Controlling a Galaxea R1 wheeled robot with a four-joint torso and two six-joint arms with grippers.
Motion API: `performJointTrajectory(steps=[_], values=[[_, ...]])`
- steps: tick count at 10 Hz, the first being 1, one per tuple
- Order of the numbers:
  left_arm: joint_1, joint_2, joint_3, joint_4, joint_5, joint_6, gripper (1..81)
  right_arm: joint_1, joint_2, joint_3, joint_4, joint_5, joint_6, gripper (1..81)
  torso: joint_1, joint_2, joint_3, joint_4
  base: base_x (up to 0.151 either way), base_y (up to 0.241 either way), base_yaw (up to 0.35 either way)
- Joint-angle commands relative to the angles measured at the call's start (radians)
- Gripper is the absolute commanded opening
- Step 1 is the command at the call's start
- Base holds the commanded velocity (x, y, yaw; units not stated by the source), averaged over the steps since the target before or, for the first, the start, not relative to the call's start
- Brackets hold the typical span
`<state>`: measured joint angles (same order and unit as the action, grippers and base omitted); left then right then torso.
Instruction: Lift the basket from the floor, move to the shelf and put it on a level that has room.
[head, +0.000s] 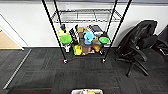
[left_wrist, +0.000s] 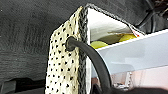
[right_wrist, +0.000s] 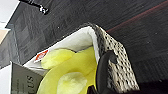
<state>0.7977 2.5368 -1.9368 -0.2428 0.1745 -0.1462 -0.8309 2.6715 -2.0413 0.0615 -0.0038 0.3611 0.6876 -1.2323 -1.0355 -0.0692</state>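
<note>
The floor (head: 50, 75) of dark grey carpet tiles is carrying the shelf (head: 85, 32) by the wall; its wheels are resting on the carpet. A black office chair (head: 138, 46) is standing just beside the shelf.

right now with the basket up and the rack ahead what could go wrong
Each claw grips the black handle at one end of the basket, so an uneven lift might tilt it and spill the yellow items. The shelf stands on small wheels; a bump could roll it. The office chair sits close beside it and might catch an arm.
</note>
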Motion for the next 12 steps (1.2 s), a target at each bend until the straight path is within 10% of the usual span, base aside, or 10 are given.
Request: performJointTrajectory(steps=[1, 6, 12], values=[[-0.099, -0.042, 0.036, -0.065, 0.021, -0.015, 1.0, 0.118, -0.016, 0.037, 0.015, -0.033, 0.009, 1.0, -0.063, 0.098, 0.029, 0.000, 0.000, 0.000, 0.000], [-0.215, -0.059, 0.004, -0.133, 0.028, -0.043, 1.0, 0.235, -0.009, 0.056, 0.020, -0.065, 0.010, 1.0, -0.156, 0.243, 0.184, -0.036, 0.000, 0.000, 0.000], [-0.212, -0.038, 0.027, -0.125, 0.052, -0.041, 1.0, 0.245, -0.026, 0.064, 0.027, -0.065, 0.012, 1.0, -0.288, 0.444, 0.381, -0.027, 0.000, 0.000, 0.000]])
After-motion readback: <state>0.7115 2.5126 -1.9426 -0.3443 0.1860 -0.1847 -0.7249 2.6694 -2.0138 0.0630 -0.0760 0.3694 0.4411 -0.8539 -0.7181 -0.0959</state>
